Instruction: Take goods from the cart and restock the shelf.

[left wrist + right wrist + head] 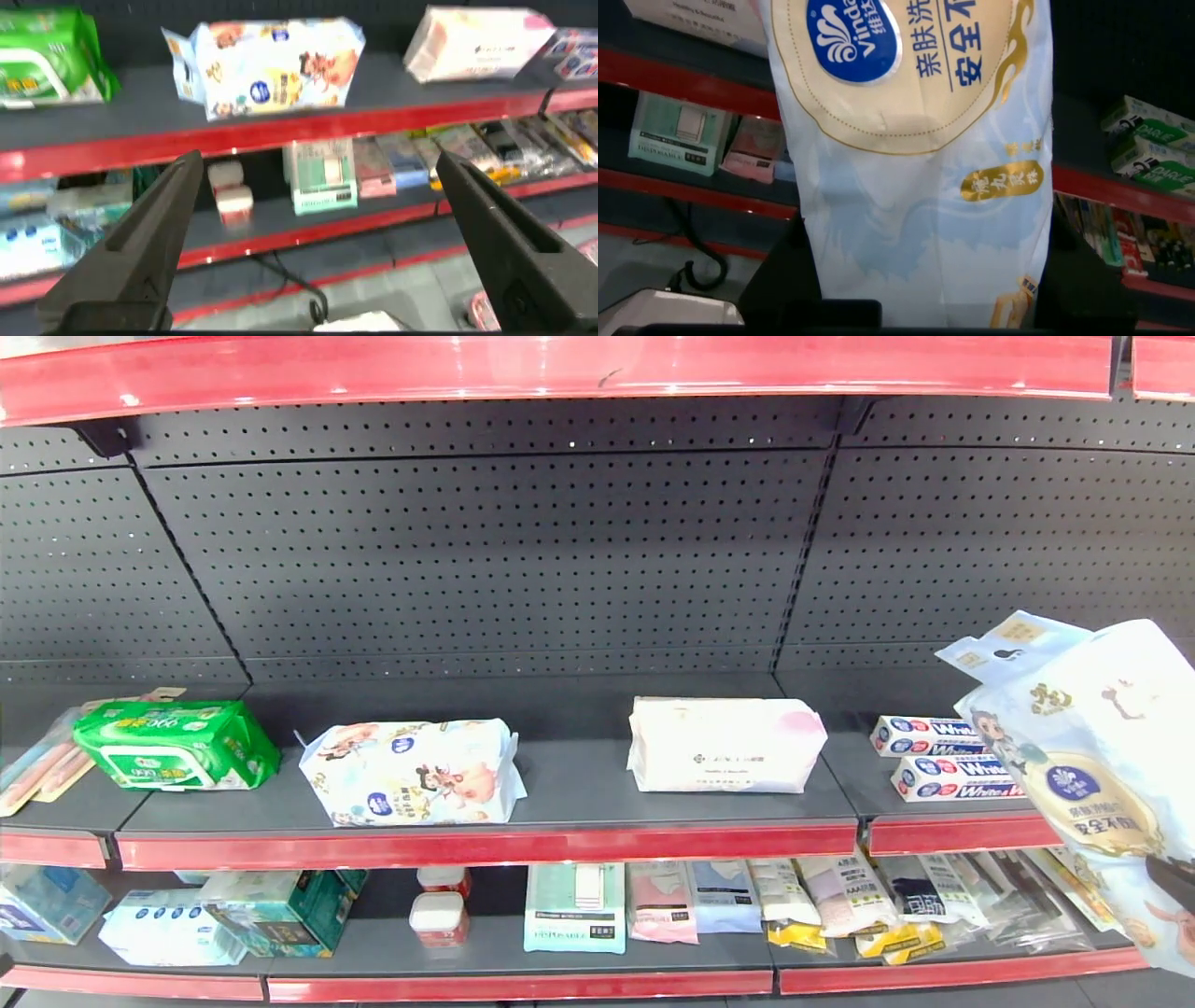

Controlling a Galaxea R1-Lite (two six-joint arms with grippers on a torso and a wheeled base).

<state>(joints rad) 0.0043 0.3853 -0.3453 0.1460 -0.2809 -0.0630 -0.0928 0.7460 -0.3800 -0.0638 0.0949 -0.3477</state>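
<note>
Placing step: my right fingers [789, 280] are clamped on the white tissue pack [1092, 756], held in front of the shelf [579, 784] at its right end, near the toothpaste boxes [943, 761]. Left fingers [140, 252] are spread wide and empty. Next, I reckon: carry the pack inward over bare shelf and set it flat.

Jaws wide apart on the left gripper [318, 163], right gripper [920, 289] raised, jaws clamping a white pack [915, 140]
</note>
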